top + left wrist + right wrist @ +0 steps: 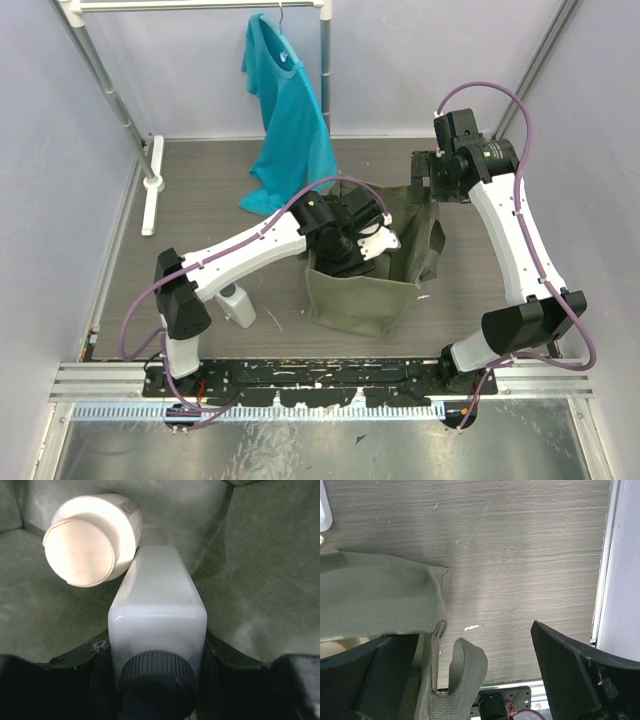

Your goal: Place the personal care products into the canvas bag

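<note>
Grey wood-grain table (200, 210), and mid-table sits the boxy olive-green canvas bag (350, 298), mouth up. The left arm's fingers (75, 682) are down inside it, pinching a white rectangular bottle with a dark ribbed cap (157, 610). Its cap is toward the wrist and its long axis points straight ahead, base apparently touching a white bottle with a beige round cap (90, 540) lying in the bag. The right arm's fingers (570, 675) are spread wide at the far-right rim, gripping nothing. Letting go looks next. Another white bottle (237, 304) lies left of the bag, nearer the left arm.
</note>
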